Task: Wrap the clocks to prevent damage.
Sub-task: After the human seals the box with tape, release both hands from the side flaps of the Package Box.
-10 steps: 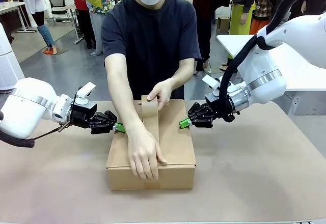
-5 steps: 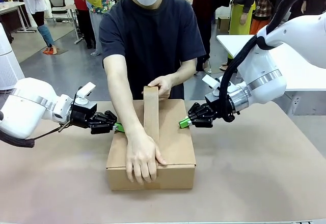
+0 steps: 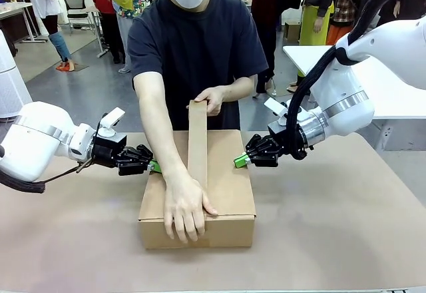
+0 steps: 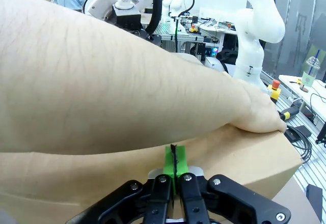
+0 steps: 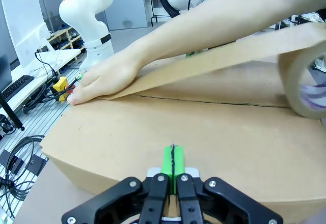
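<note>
One brown cardboard box (image 3: pixel 198 190) sits on the desk (image 3: pixel 333 233) near the middle, between the two arms, its top flaps folded shut with the seam running from the far side to the near side. The clocks themselves cannot be seen; presumably they are inside, though nothing confirms it. A strip of brown packing tape (image 3: pixel 197 140) runs along that seam, stuck down at the near edge and rising off the lid toward the far side. The person's hand (image 3: pixel 184 206) on the left presses the strip flat over the near edge of the box, fingers curled down the front wall. The other hand (image 3: pixel 212 99) holds the tape roll (image 5: pixel 304 89) up above the far edge, keeping the strip taut; the right wrist view shows the roll's rounded side at the right.

On the left, the left claw (image 3: pixel 155 166) is closed, green pads pressed together, its tip at the upper left side of the box, just under the person's forearm. In the left wrist view the pads (image 4: pixel 174 161) meet with nothing between them and seem to touch the cardboard. On the right, the right claw (image 3: pixel 238 162) is likewise closed and empty, its tip on top of the lid just inside the box's right edge.
</note>
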Controlling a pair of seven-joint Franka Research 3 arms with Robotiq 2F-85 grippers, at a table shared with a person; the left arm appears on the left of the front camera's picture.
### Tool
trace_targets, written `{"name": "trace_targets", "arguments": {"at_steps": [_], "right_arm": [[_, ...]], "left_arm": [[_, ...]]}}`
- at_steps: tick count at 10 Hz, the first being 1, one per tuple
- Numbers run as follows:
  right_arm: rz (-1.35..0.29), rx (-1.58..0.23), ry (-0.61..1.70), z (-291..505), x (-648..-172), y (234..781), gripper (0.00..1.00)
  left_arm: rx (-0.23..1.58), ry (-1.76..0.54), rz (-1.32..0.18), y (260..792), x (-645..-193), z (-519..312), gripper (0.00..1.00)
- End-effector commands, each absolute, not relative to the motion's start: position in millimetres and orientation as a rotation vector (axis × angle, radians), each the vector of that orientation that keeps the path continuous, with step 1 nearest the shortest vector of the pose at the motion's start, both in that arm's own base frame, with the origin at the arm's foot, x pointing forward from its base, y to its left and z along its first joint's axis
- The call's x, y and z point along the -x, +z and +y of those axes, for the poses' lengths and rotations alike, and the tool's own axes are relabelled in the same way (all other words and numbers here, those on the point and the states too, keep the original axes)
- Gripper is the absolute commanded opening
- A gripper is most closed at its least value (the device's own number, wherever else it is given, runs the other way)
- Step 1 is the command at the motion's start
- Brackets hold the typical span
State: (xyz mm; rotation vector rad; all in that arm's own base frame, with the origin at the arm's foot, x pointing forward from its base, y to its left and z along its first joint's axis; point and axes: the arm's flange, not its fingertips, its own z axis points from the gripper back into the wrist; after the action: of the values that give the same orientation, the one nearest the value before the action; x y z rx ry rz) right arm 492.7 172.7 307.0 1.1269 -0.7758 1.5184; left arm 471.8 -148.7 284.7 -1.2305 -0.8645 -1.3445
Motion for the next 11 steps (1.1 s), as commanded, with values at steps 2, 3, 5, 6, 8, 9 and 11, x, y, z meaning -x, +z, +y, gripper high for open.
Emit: {"name": "trace_targets", "arguments": {"at_steps": [2,3,5,6,8,9,11], "right_arm": [[-0.774,-1.122,1.509,172.3,-493.6,303.8,0.01],[-0.774,-1.122,1.509,172.3,-493.6,303.8,0.01],[-0.774,-1.122,1.509,172.3,-493.6,303.8,0.01],[-0.774,-1.122,1.509,172.3,-493.6,303.8,0.01],[-0.774,-1.122,1.509,172.3,-493.6,303.8,0.01],[-0.774,-1.122,1.509,172.3,-493.6,303.8,0.01],[-0.774,-1.122,1.509,172.3,-493.6,303.8,0.01]], "left_arm": [[1.224,-1.334,-0.868,281.9,-470.8,-149.2,0.0],[1.224,-1.334,-0.868,281.9,-470.8,-149.2,0.0],[1.224,-1.334,-0.868,281.9,-470.8,-149.2,0.0],[1.224,-1.334,-0.868,281.9,-470.8,-149.2,0.0],[1.224,-1.334,-0.868,281.9,-470.8,-149.2,0.0],[1.224,-1.334,-0.868,281.9,-470.8,-149.2,0.0],[1.224,-1.334,-0.868,281.9,-470.8,-149.2,0.0]]}}
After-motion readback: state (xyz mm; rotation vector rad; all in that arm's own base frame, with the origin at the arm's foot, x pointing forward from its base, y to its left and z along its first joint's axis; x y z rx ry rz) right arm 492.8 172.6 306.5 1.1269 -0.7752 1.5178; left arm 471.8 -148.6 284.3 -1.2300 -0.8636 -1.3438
